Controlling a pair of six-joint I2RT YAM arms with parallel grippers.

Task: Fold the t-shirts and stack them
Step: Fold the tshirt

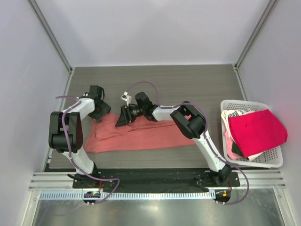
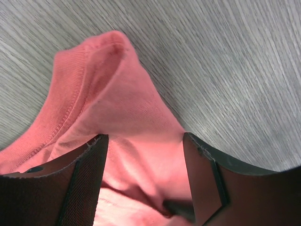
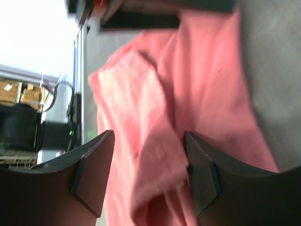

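You have one grey wood-grain table (image 1: 188, 80), and on it one salmon-coral t-shirt (image 1: 141, 136) lies spread in a long, rumpled band; take that shirt as your landmark. To its right, apart from it, stands one white lattice basket (image 1: 277, 162) at the table's right edge. Two more shirts sit in that basket: one crimson-pink t-shirt (image 1: 256, 129) draped on top, spilling over the rim, and one white t-shirt with dark lettering (image 1: 233, 114) showing at the far-left corner beneath it. That makes three shirts you can count; a pale pink fold lower in the basket is too hidden to identify. Both of your grippers are at the salmon-coral shirt's far-left end. Your left gripper (image 1: 99, 110) is at its far-left corner, its two fingers (image 2: 89, 179) apart, with a hemmed fold of the cloth bunched between them. Your right gripper (image 1: 123, 117) is just right of it along the far edge, its fingers (image 3: 94, 169) also apart and straddling wrinkled cloth.
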